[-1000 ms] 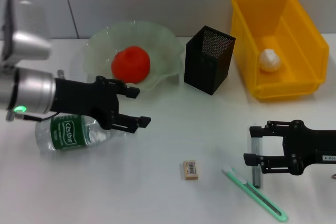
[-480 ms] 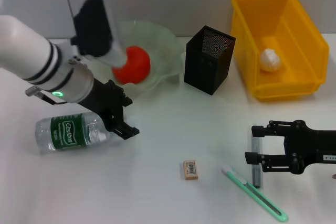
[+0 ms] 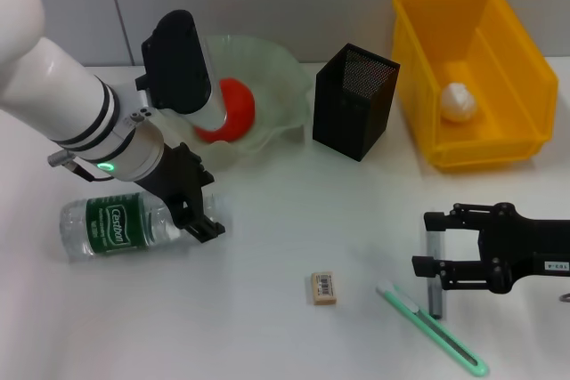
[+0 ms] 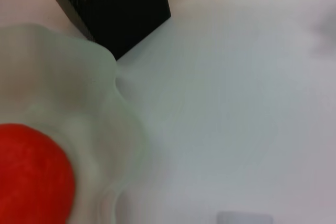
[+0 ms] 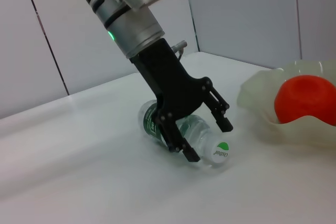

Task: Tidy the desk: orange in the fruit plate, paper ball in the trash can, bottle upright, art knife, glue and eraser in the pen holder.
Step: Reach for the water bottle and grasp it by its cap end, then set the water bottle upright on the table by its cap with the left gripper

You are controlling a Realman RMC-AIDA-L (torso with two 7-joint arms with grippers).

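Observation:
The clear bottle [image 3: 116, 227] with a green label lies on its side at the left, and also shows in the right wrist view [image 5: 184, 129]. My left gripper [image 3: 198, 215] points down at its cap end. In the right wrist view the left gripper [image 5: 210, 140] is open, its fingers straddling the cap end. The orange [image 3: 233, 109] sits in the pale green fruit plate [image 3: 276, 68]. The paper ball [image 3: 460, 101] lies in the yellow bin [image 3: 427, 113]. My right gripper [image 3: 424, 242] is open at the grey glue stick [image 3: 434, 287]. The art knife [image 3: 436, 334] and eraser [image 3: 324, 287] lie nearby.
The black mesh pen holder [image 3: 354, 100] stands between the plate and the bin. The left wrist view shows only the plate's rim [image 4: 105, 93], the orange [image 4: 31, 177] and the pen holder's base [image 4: 115, 9].
My left arm has swung down and turned, tipping its gripper down over the bottle's cap end. The right gripper and the other things have not moved.

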